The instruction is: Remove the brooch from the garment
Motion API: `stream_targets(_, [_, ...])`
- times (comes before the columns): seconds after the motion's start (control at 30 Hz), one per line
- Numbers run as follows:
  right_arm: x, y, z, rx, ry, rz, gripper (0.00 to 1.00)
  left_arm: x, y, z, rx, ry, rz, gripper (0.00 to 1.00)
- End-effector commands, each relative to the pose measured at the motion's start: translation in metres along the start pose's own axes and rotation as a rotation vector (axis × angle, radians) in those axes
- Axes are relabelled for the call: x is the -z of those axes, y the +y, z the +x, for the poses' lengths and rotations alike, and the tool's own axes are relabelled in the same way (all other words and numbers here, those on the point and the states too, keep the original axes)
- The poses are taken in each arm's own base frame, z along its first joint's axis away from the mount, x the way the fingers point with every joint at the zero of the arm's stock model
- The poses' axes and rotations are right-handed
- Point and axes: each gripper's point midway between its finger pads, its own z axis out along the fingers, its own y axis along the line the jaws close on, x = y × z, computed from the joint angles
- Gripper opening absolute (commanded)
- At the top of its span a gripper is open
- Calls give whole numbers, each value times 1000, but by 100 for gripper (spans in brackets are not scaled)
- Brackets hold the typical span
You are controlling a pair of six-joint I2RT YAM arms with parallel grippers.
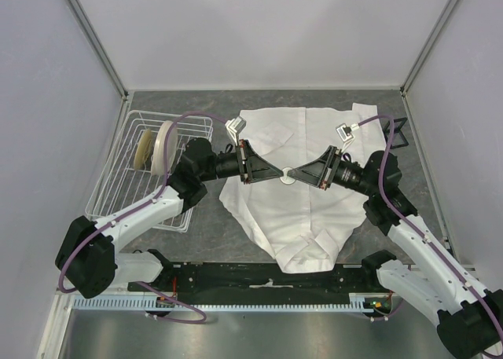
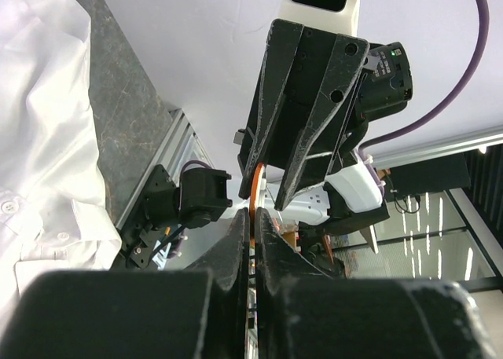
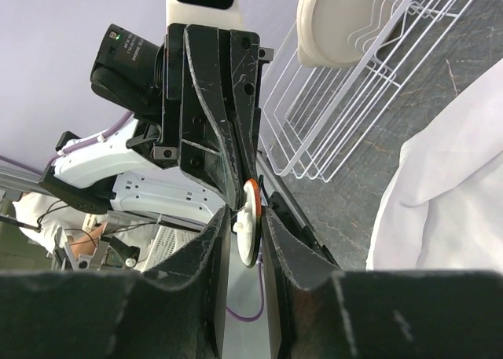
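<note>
The garment, a white shirt (image 1: 291, 210), lies spread on the table; it also shows in the left wrist view (image 2: 39, 139) and the right wrist view (image 3: 448, 194). The brooch (image 1: 288, 179) is a small disc held in the air above the shirt, between both grippers, which meet tip to tip. My left gripper (image 1: 277, 175) is shut on its thin orange edge (image 2: 251, 188). My right gripper (image 1: 302, 175) stands with its jaws a little apart on either side of the disc (image 3: 250, 226), whose face is white with an orange rim. No cloth shows on the brooch in the wrist views.
A white wire rack (image 1: 118, 194) at the left holds cream plates (image 1: 163, 145); the rack (image 3: 354, 115) and a plate (image 3: 338, 21) also show in the right wrist view. A small black wire stand (image 1: 398, 131) is at the shirt's right edge.
</note>
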Motion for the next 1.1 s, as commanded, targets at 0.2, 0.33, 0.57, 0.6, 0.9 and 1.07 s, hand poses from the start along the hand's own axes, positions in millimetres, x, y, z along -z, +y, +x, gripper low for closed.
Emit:
stream_targets(0.2, [-4, 1, 6, 56, 22, -5, 22, -2, -5, -1, 10, 21, 13, 2])
stream_targets(0.33, [-5, -4, 9, 68, 32, 12, 19, -1, -8, -1, 10, 19, 16, 2])
stream_targets(0.57, [-8, -11, 14, 80, 46, 35, 15, -1, -10, -1, 15, 24, 17, 2])
stream_targets(0.6, [-8, -13, 14, 83, 47, 45, 14, -1, -11, -1, 15, 25, 18, 2])
stream_targets(0.9, [-15, -21, 14, 105, 29, 111, 14, -2, -13, -2, 26, 27, 22, 2])
stream_targets(1.07, [-23, -22, 20, 135, 44, 137, 13, -1, -17, -2, 25, 28, 29, 2])
